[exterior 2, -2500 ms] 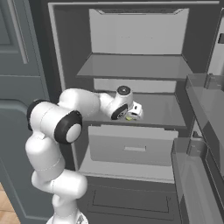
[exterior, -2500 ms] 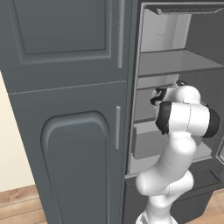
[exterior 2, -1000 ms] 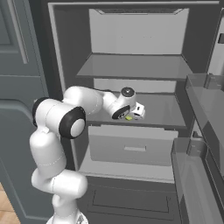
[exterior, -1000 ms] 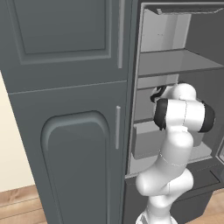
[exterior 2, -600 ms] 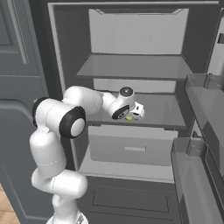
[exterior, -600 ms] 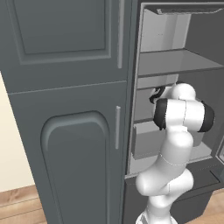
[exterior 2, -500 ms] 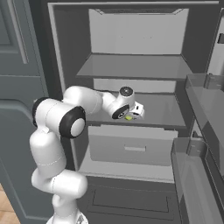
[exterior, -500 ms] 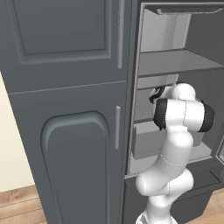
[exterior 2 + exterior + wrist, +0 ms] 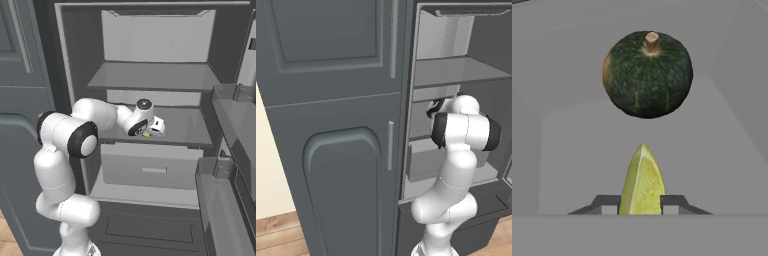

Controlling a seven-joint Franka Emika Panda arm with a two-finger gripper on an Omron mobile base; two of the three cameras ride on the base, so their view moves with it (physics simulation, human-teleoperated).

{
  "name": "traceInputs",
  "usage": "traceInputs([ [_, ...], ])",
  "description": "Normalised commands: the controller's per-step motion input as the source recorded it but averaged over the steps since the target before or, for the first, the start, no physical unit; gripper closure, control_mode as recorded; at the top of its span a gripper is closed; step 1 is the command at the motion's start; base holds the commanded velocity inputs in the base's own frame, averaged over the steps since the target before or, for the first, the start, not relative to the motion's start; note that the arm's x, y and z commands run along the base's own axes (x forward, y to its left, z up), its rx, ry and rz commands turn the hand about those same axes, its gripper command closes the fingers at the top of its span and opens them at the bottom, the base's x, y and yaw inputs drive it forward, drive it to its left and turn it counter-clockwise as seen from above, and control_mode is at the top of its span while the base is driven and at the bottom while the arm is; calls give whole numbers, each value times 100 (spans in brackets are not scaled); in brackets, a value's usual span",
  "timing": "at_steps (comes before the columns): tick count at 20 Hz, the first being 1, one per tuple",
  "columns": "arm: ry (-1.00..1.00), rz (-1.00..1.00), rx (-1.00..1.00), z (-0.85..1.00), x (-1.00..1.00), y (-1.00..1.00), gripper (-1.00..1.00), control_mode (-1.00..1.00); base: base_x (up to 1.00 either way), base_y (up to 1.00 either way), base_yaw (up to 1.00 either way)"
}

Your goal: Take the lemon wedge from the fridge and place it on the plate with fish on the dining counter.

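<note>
Hand view: the lemon wedge [image 9: 642, 182] stands directly between the 2 fingers [image 9: 607, 202], its long axis pointing up and away from them toward the dark green squash [image 9: 647, 75] further back on the shelf [image 9: 722, 140]. The fingers are drawn in narrow against the wedge's flanks, apparently gripping it. Right base view: the gripper [image 9: 148, 131] reaches onto the middle shelf of the fridge [image 9: 75, 60], near its front edge, where the wedge lies.
</note>
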Motion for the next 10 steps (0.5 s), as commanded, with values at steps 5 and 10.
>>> traceInputs([
  [5,0,0,1,14,-66,3,100,-100,0,0,0],
  [10,0,0,1,88,-86,8,100,-100,0,0,0],
])
